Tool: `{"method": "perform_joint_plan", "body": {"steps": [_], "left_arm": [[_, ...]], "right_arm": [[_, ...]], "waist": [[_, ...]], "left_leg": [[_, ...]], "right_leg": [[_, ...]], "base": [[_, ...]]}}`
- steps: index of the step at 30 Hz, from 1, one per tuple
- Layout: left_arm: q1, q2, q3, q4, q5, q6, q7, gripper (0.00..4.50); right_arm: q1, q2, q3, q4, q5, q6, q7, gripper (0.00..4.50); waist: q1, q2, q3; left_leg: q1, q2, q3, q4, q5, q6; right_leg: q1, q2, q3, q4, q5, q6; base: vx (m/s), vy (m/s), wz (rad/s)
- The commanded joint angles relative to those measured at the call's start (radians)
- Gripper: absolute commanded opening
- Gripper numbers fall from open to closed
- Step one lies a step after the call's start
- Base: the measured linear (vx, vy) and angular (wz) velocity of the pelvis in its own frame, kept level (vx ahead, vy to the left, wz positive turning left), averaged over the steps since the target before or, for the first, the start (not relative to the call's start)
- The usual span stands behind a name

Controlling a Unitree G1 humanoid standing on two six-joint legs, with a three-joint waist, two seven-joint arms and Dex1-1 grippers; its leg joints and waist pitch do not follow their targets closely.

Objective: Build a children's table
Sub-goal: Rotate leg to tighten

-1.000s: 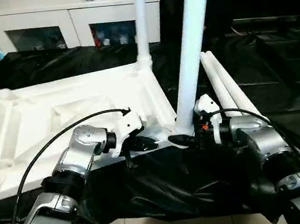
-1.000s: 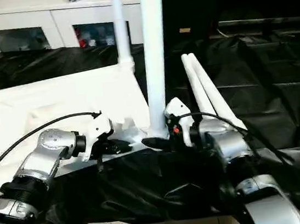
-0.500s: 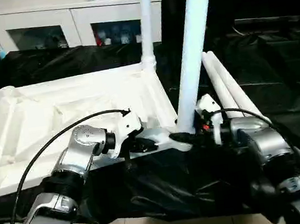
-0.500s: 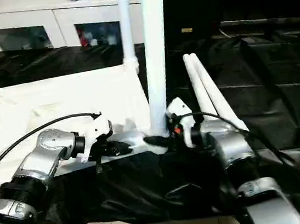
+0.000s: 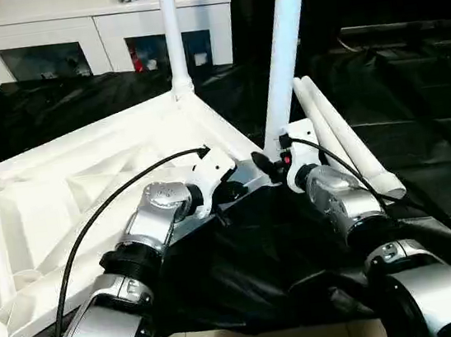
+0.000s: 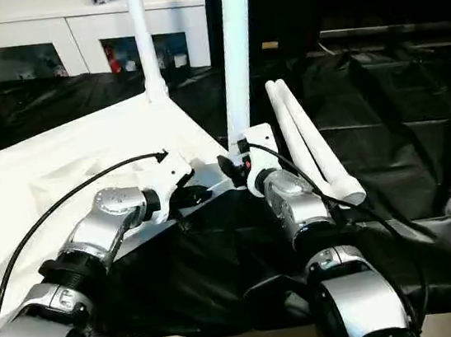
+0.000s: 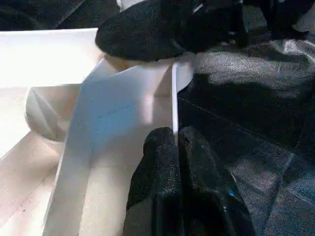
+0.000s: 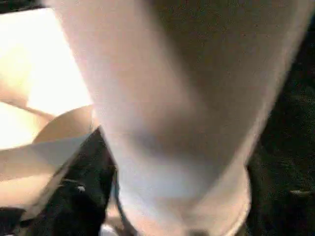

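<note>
Tabletop (image 5: 63, 198) lies upside down; your left gripper (image 5: 233, 191), fingers together, touches its near rim; right gripper (image 5: 268, 165) clamps the upright corner leg (image 5: 281, 53).

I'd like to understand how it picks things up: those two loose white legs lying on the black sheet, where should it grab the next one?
Probably mid-shaft on the outer loose leg, coming down from above with the fingers across the tube. Both legs lie flat, side by side and touching, beside the right gripper, so only the outer flank and top are free. The round, tapered shaft suits a crosswise pinch.
</note>
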Motion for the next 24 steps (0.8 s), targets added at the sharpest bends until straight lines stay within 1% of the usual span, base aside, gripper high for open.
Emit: {"method": "perform_joint_plan", "body": {"steps": [1,2,4,5,6,8,9,10,11,12,13,14,16,17,18,19,20,21,22,24], "left_arm": [[-0.004,-0.034,-0.009,-0.053,-0.039,-0.052,-0.044,0.00],[0.000,-0.022,-0.011,-0.055,-0.039,-0.059,-0.058,0.00],[0.012,0.006,-0.014,-0.064,-0.044,-0.067,-0.098,0.00],[0.016,0.017,-0.016,-0.068,-0.045,-0.071,-0.112,0.00],[0.022,0.032,-0.019,-0.073,-0.047,-0.076,-0.134,0.00],[0.026,0.050,-0.019,-0.075,-0.049,-0.083,-0.159,0.00],[0.026,0.050,-0.019,-0.075,-0.049,-0.083,-0.159,0.00],[0.029,0.063,-0.019,-0.075,-0.051,-0.093,-0.177,0.00],[0.031,0.072,-0.019,-0.077,-0.054,-0.099,-0.193,0.00],[0.035,0.086,-0.019,-0.080,-0.058,-0.109,-0.217,0.00],[0.038,0.093,-0.019,-0.082,-0.060,-0.114,-0.229,0.00],[0.040,0.103,-0.019,-0.085,-0.064,-0.120,-0.250,0.00],[0.042,0.126,-0.021,-0.087,-0.068,-0.129,-0.291,0.00],[0.040,0.137,-0.024,-0.083,-0.064,-0.135,-0.304,0.00],[0.039,0.139,-0.025,-0.082,-0.063,-0.136,-0.306,0.00],[0.038,0.145,-0.026,-0.079,-0.062,-0.141,-0.314,0.00],[0.037,0.147,-0.025,-0.078,-0.065,-0.140,-0.319,0.00],[0.036,0.148,-0.022,-0.077,-0.066,-0.139,-0.323,0.00],[0.036,0.149,-0.021,-0.078,-0.067,-0.139,-0.327,0.00],[0.037,0.152,-0.022,-0.079,-0.067,-0.140,-0.337,0.00]], "right_arm": [[-0.002,0.037,0.051,0.026,-0.019,0.013,0.075,3.66],[0.002,0.028,0.063,0.018,-0.023,0.011,0.103,3.90],[0.022,0.002,0.094,-0.018,-0.025,0.005,0.208,3.90],[0.031,-0.008,0.107,-0.033,-0.025,0.001,0.253,3.90],[0.046,-0.025,0.122,-0.060,-0.020,-0.001,0.319,3.90],[0.066,-0.046,0.135,-0.097,-0.008,0.004,0.398,3.90],[0.066,-0.046,0.135,-0.097,-0.008,0.004,0.398,3.90],[0.081,-0.065,0.145,-0.125,0.001,0.009,0.458,3.90],[0.093,-0.081,0.154,-0.145,0.007,0.014,0.502,3.90],[0.110,-0.102,0.167,-0.172,0.010,0.016,0.557,3.90],[0.119,-0.114,0.173,-0.186,0.010,0.016,0.585,3.90],[0.130,-0.129,0.184,-0.202,0.007,0.007,0.616,3.90],[0.162,-0.175,0.208,-0.253,0.017,0.037,0.714,3.90],[0.173,-0.192,0.214,-0.272,0.023,0.059,0.748,3.90],[0.175,-0.194,0.214,-0.275,0.024,0.063,0.752,3.90],[0.180,-0.199,0.213,-0.285,0.025,0.075,0.766,3.75],[0.183,-0.201,0.213,-0.291,0.023,0.077,0.773,3.64],[0.187,-0.203,0.212,-0.298,0.024,0.084,0.778,3.57],[0.189,-0.203,0.210,-0.304,0.026,0.089,0.779,3.57],[0.195,-0.200,0.201,-0.318,0.039,0.106,0.773,3.46]], "waist": [[-0.002,0.001,-0.069],[-0.002,0.000,-0.070],[-0.002,-0.002,-0.070],[-0.003,-0.002,-0.070],[-0.002,-0.002,-0.071],[0.003,-0.002,-0.069],[0.004,-0.002,-0.070],[0.004,0.000,-0.069],[0.007,-0.001,-0.069],[0.007,-0.006,-0.069],[0.011,-0.005,-0.069],[0.011,-0.004,-0.069],[0.014,-0.005,-0.068],[0.019,-0.001,-0.066],[0.020,-0.002,-0.067],[0.021,0.002,-0.067],[0.021,-0.001,-0.067],[0.022,-0.001,-0.067],[0.023,0.003,-0.067],[0.025,0.000,-0.069]], "left_leg": [[0.008,0.019,-0.006,-0.060,-0.230,0.052],[0.009,0.020,-0.006,-0.060,-0.237,0.051],[0.007,0.019,-0.006,-0.060,-0.241,0.055],[0.004,0.020,-0.007,-0.059,-0.237,0.065],[0.006,0.021,-0.006,-0.058,-0.233,0.067],[0.004,0.023,-0.004,-0.058,-0.225,0.077],[0.006,0.024,-0.004,-0.058,-0.223,0.076],[0.008,0.025,-0.004,-0.059,-0.225,0.073],[0.009,0.025,-0.003,-0.058,-0.233,0.072],[0.007,0.025,-0.003,-0.058,-0.231,0.073],[0.008,0.026,-0.003,-0.058,-0.232,0.075],[0.008,0.027,-0.002,-0.057,-0.232,0.075],[0.010,0.026,-0.001,-0.058,-0.241,0.076],[0.010,0.027,-0.002,-0.059,-0.244,0.077],[0.011,0.028,-0.002,-0.059,-0.245,0.076],[0.010,0.028,-0.003,-0.060,-0.245,0.068],[0.010,0.027,-0.003,-0.060,-0.247,0.062],[0.011,0.028,-0.003,-0.060,-0.249,0.059],[0.012,0.027,-0.003,-0.061,-0.249,0.056],[0.012,0.028,-0.003,-0.061,-0.244,0.050]], "right_leg": [[0.052,-0.046,0.038,-0.068,-0.214,-0.240],[0.052,-0.046,0.039,-0.068,-0.219,-0.241],[0.054,-0.045,0.038,-0.068,-0.216,-0.242],[0.057,-0.046,0.038,-0.067,-0.207,-0.242],[0.056,-0.046,0.038,-0.066,-0.200,-0.244],[0.057,-0.044,0.038,-0.063,-0.186,-0.250],[0.056,-0.044,0.038,-0.063,-0.186,-0.250],[0.054,-0.044,0.038,-0.064,-0.191,-0.254],[0.055,-0.043,0.037,-0.065,-0.199,-0.255],[0.055,-0.043,0.038,-0.064,-0.198,-0.255],[0.056,-0.044,0.037,-0.063,-0.204,-0.252],[0.054,-0.044,0.039,-0.063,-0.204,-0.252],[0.052,-0.043,0.038,-0.066,-0.222,-0.248],[0.052,-0.043,0.039,-0.067,-0.232,-0.245],[0.051,-0.044,0.040,-0.067,-0.233,-0.244],[0.051,-0.045,0.039,-0.065,-0.235,-0.245],[0.050,-0.044,0.040,-0.067,-0.239,-0.243],[0.050,-0.045,0.040,-0.067,-0.241,-0.244],[0.050,-0.045,0.040,-0.067,-0.241,-0.244],[0.050,-0.045,0.040,-0.065,-0.227,-0.247]], "base": [[0.000,0.000,0.00],[0.000,0.000,0.00],[0.000,0.000,0.00],[0.000,0.000,0.00],[0.000,0.000,0.00],[0.000,0.000,0.00],[0.000,0.000,0.00],[0.000,0.000,0.00],[0.000,0.000,0.00],[0.000,0.000,0.00],[0.000,0.000,0.00],[0.000,0.000,0.00],[0.000,0.000,0.00],[0.000,0.000,0.00],[0.000,0.000,0.00],[0.000,0.000,0.00],[0.000,0.000,0.00],[0.000,0.000,0.00],[0.000,0.000,0.00],[0.000,0.000,0.00]]}}
